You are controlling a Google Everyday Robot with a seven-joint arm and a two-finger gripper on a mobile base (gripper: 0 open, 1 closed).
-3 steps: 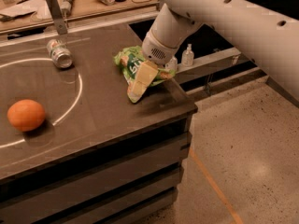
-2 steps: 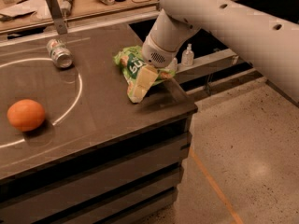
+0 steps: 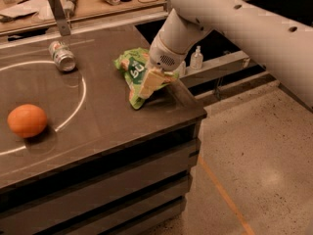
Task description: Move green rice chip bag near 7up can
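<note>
Arm first: your thick white robot arm point(image 3: 234, 18) is reaching in from the top right and bending down toward the right side of the dark grey table point(image 3: 107, 131). The wrist is pointing down and to the left. At its end, the gripper point(image 3: 148, 83) is sitting low over the table, close to the right edge.

The claw is squeezing shut on the crumpled light-green foil rice chip bag point(image 3: 131, 67). One tan finger point(image 3: 151, 80) is lying across the front of the bag. The bag has its wide top to the back left and its narrow end pointing to the front. You cannot tell if that narrow tip is touching the table top.

The small silvery 7up can point(image 3: 62, 56) with green and red marks is lying on its side near the back left of the table. It is well apart from the bag, with bare table between them. A thin white curved line point(image 3: 80, 94) is running across the table top between the can and the bag.

A round orange fruit point(image 3: 27, 121) is resting at the front left, far from both. A small clear pump bottle point(image 3: 196, 58) is standing on a ledge behind the gripper.
</note>
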